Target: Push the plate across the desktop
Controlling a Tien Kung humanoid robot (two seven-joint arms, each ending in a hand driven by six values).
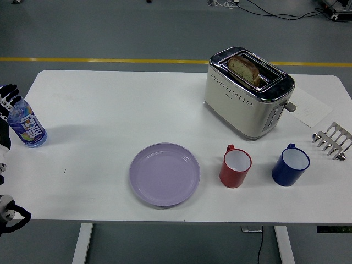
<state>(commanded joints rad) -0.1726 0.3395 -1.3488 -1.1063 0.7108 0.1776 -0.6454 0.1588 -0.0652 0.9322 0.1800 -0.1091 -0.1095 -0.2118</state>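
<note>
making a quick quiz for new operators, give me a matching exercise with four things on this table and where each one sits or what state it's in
Things:
1. plate
2. toaster
3. water bottle
4. blue mug

Places or states:
A. at the table's left edge, beside the left hand
B. right of the red mug
C. holds a slice of bread in a slot
D. lies empty near the front edge, left of the red mug

Pairs: 1-D, 2-C, 3-A, 4-B
</note>
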